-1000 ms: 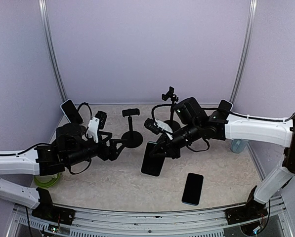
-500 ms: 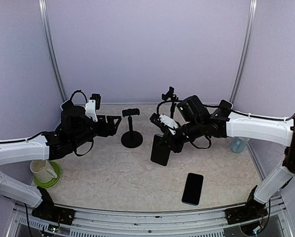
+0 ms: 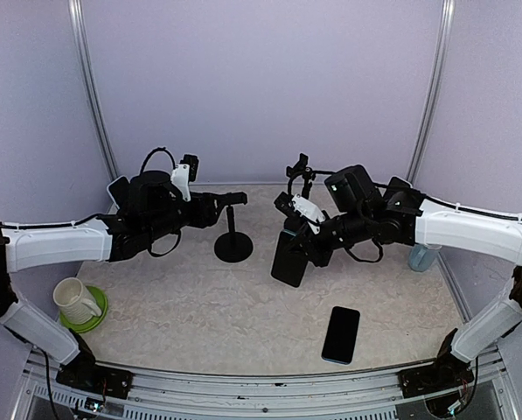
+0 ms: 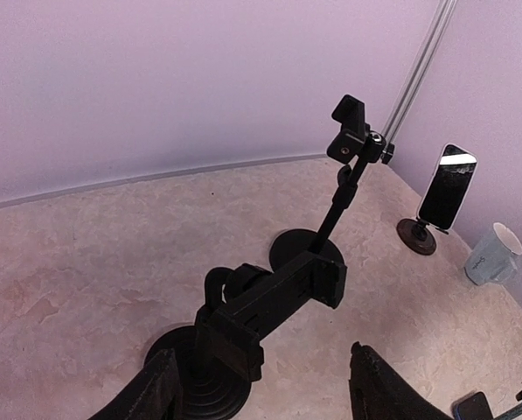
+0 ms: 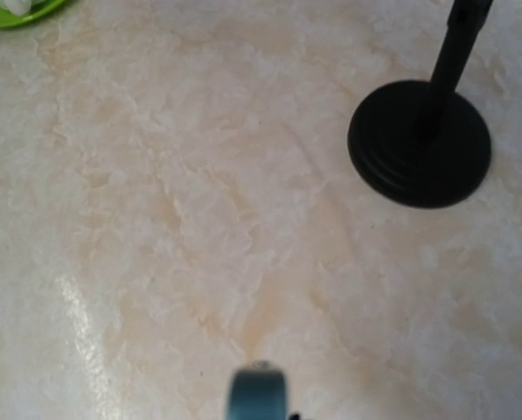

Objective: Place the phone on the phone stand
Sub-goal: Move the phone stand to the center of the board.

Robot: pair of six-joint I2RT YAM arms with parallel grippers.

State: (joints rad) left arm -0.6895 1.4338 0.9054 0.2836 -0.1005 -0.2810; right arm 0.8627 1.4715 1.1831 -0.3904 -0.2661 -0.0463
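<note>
- Phone (image 3: 287, 261) hung pinched in the right gripper (image 3: 306, 238), whose jaws were closed tight on its upper end; it was tilted, screen side dark, raised off the table (image 3: 182, 324).
- Right of the phone stand (image 3: 233, 248) is where the phone sat, near it but apart; the right wrist view showed the stand's round black base below and only a blurred bluish edge at the bottom of the frame.
- Left gripper (image 3: 230, 203) was at the top of the phone stand with its jaws partly open and nothing in them.
- Its fingers (image 4: 160, 389) stood on either side of the stand's clamp bar, with a gap visible on each side in the left wrist view.
- Farther back and to the right stood a gooseneck stand (image 3: 300, 171), also black.
- A second phone (image 3: 341, 334) lay flat on the near right of the table.
- A propped phone (image 4: 447, 186) leaned on a small holder at the far right, with a pale cup (image 4: 492, 255) just nearer than it.
- A mug (image 3: 75, 299) rested on a green saucer (image 3: 93, 317) at the near left.
</note>
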